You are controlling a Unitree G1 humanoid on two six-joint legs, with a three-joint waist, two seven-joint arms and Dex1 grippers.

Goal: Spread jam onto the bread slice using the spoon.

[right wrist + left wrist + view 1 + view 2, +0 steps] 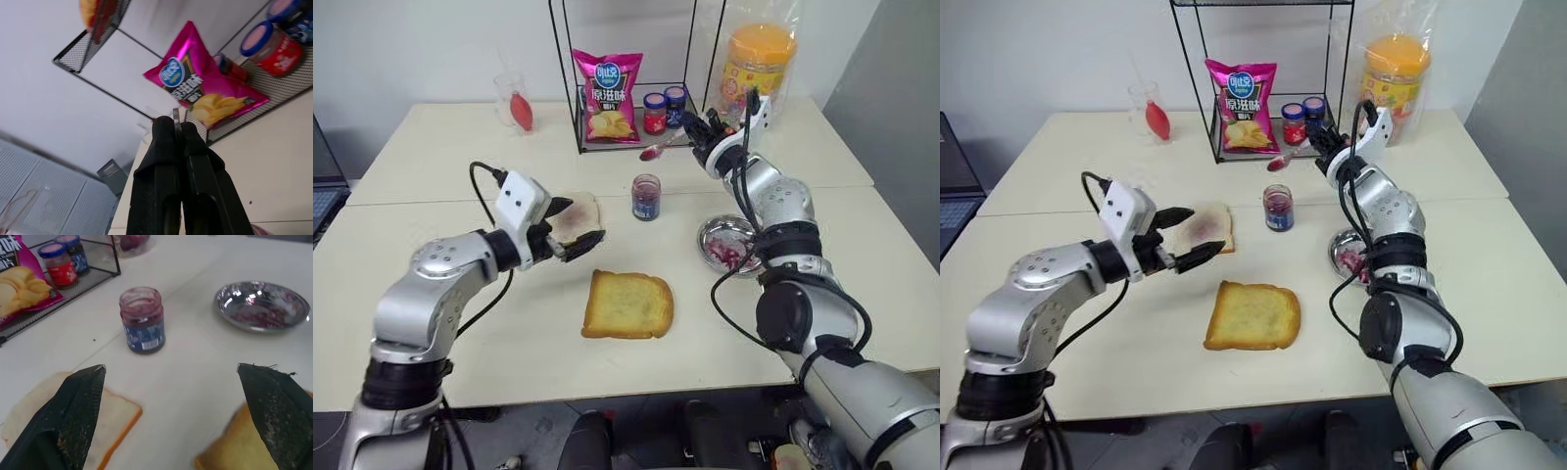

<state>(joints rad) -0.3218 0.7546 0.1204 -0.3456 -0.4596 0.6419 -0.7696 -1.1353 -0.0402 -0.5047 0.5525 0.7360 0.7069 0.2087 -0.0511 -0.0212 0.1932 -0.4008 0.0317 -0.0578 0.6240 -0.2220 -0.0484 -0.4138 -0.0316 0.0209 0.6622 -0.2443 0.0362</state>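
The golden toasted bread slice (628, 305) lies flat on the table near the front, its top bare. My right gripper (700, 132) is raised over the table's back, in front of the wire rack, shut on the handle of the silver spoon (658, 149). The spoon's bowl points left and carries red jam. More jam (729, 255) lies in the steel dish (712, 230) at the right. My left gripper (570, 240) hovers open and empty, left of the bread slice, over the near edge of a pale slice (578, 217) with a purple smear.
An open jam jar (646, 197) stands between the pale slice and the dish. The black wire rack (579, 117) at the back holds a pink chips bag (609, 96) and two small jars (654, 113). An orange-lidded tub (759, 64) stands back right, a glass (514, 103) back left.
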